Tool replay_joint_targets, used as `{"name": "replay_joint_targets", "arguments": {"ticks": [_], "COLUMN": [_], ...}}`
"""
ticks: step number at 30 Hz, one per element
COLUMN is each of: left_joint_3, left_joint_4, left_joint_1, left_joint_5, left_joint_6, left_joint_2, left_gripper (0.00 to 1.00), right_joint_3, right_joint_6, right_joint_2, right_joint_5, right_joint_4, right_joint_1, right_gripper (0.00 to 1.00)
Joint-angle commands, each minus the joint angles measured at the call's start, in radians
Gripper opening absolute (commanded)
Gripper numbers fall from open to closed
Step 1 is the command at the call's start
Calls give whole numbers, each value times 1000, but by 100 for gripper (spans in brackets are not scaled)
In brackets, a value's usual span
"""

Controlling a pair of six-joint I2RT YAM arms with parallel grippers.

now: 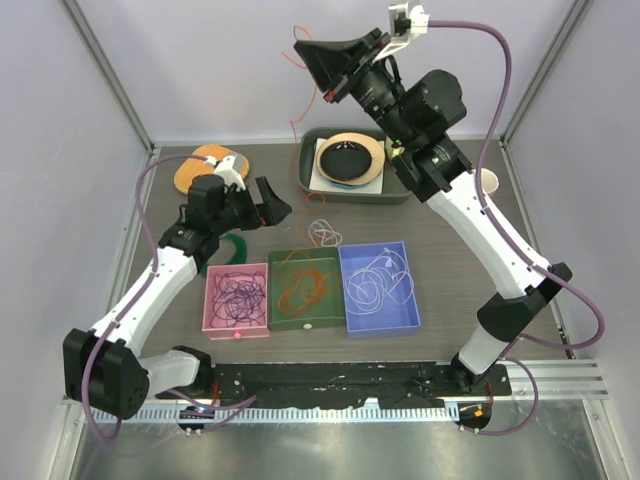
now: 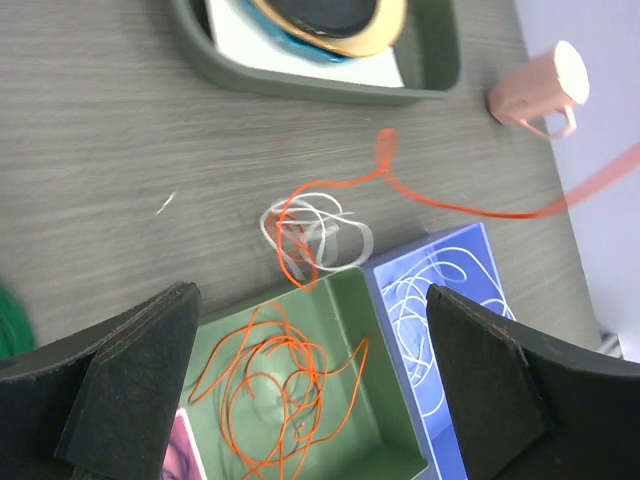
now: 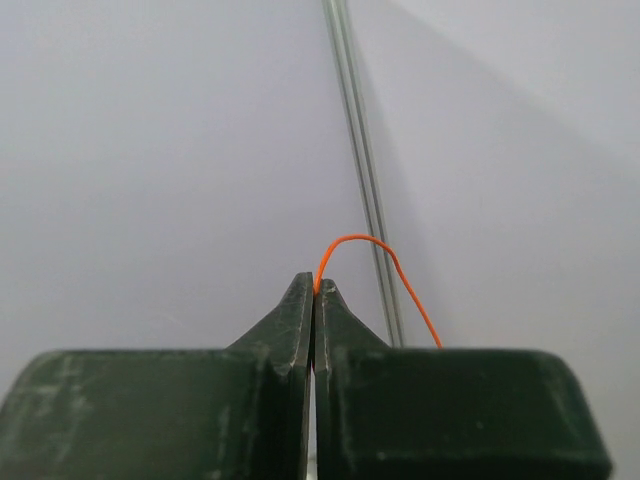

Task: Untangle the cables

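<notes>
My right gripper [image 1: 303,46] is raised high at the back and shut on an orange cable [image 1: 296,112] that hangs down from it. In the right wrist view the closed tips [image 3: 315,290] pinch that orange cable [image 3: 390,268]. In the left wrist view the orange cable [image 2: 470,208] runs down into a small white cable tangle [image 2: 330,235] on the table. My left gripper [image 1: 275,208] is open and empty above the table behind the green box [image 2: 385,330]; it also shows in the left wrist view [image 2: 312,330]. Purple cables lie in the pink box [image 1: 237,297], orange cables [image 1: 305,288] in the green box, and white cables in the blue box [image 1: 378,287].
A dark green tray [image 1: 312,170] holding a plate and black bowl stands at the back. A pink cup [image 2: 540,90] sits to its right. An orange object [image 1: 205,165] lies at the back left. A green coiled ring [image 1: 238,245] lies by the pink box.
</notes>
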Motion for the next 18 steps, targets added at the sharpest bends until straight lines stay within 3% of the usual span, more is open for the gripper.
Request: {"name": "replay_joint_targets", "arguments": {"ticks": [1,7,18], "left_joint_3": [4,10,177], "left_joint_4": [236,374,410], "left_joint_1": [-26,-132,-192], "left_joint_5": [263,71,66], "left_joint_6": [116,183,165], "left_joint_2": [61,101,340], "left_gripper": [100,100,100], "right_joint_3": [180,240,239], "right_joint_6": [63,82,93], "right_joint_2": [33,60,29], "right_joint_5": [-39,-19,-20], "right_joint_4": [-50,-83,-90], "right_joint_1": [6,6,6], "right_gripper": [1,1,1]}}
